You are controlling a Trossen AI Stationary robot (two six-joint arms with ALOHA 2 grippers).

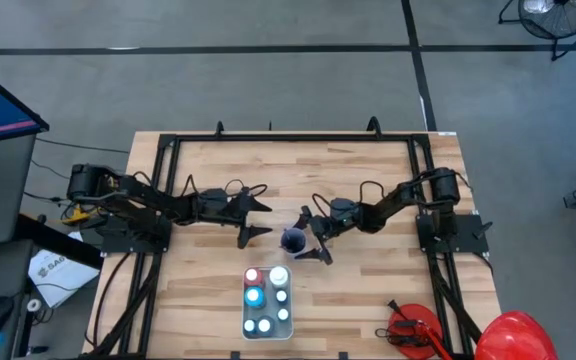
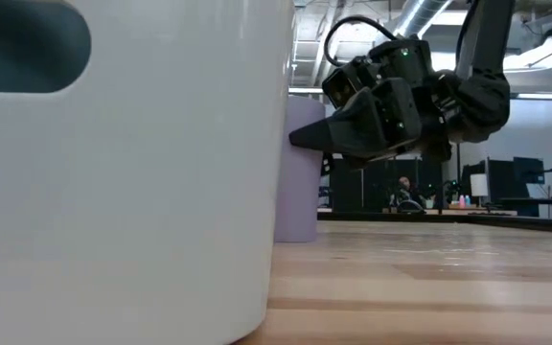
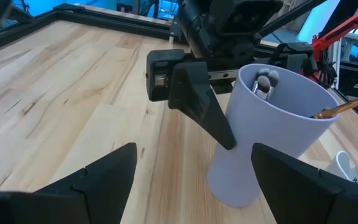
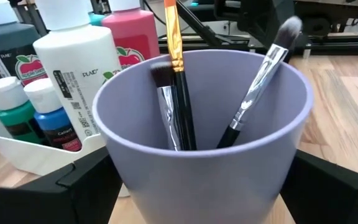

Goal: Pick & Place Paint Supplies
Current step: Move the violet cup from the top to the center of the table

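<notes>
White bottle point(image 4: 76, 68): label reads "PLAID", apple logo beside it. Red bottle point(image 4: 131, 37), behind the white bottle: apple logo only. Other print illegible.

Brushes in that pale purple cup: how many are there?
3 show in the lavender plastic cup: a gold-ferruled brush standing near the middle, a dark-bristled silver-ferruled brush beside it, and a grey-tipped black-handled brush leaning on the far rim. More may lie hidden below.

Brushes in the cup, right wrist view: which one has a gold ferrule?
The thin brush standing upright at the lavender cup's left-centre; the two others have silver ferrules and black handles, without orange.
</notes>
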